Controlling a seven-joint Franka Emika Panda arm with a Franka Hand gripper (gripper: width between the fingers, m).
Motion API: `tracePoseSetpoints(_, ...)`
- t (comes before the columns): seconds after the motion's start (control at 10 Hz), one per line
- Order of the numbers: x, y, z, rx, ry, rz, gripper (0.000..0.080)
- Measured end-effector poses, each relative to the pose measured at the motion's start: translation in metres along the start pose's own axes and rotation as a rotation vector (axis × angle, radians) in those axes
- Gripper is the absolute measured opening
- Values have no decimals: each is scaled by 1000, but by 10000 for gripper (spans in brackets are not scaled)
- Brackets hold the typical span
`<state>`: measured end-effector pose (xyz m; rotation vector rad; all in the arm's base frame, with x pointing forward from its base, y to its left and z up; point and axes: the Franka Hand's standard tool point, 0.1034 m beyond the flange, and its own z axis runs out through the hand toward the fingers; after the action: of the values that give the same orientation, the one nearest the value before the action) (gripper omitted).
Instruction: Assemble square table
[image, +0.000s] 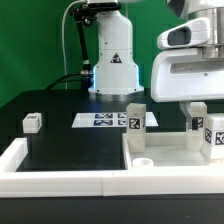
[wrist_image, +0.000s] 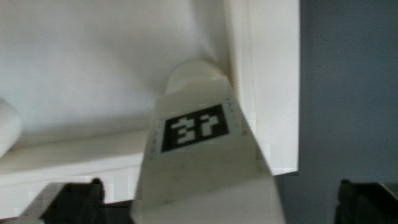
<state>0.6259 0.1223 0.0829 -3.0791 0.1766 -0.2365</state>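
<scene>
Square table slab (image: 172, 150) flat at bench corner, exterior view's right. 1 leg (wrist_image: 199, 150) upright on it between gripper (image: 191, 108) fingers (wrist_image: 71, 203); jaws spread, not touching. Spare leg block (image: 32, 122) near opposite edge. Plastic probably light, rigid, slick: pinch leg's flat sides.

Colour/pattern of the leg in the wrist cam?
White leg, square black-white tag on it; wrist view shows it best.

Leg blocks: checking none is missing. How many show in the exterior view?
4 small white tagged leg blocks: one on the black table at the exterior view's left; one at the white square slab's far corner; two at the right, near the gripper. More may be hidden.
</scene>
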Motion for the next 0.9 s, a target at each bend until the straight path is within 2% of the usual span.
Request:
tracePoseSetpoints(0.4,2,4,0,-23,5,-183,649)
tracePoseSetpoints(0.5,2,4,0,-23,5,-182,527)
tracePoseSetpoints(0.6,2,4,0,-23,5,-182,527)
tracePoseSetpoints(0.7,2,5,0,-23,5,-182,343)
tracePoseSetpoints(0.8,2,5,0,-23,5,-182,291)
tracePoseSetpoints(0.9,2,5,0,-23,5,-172,291)
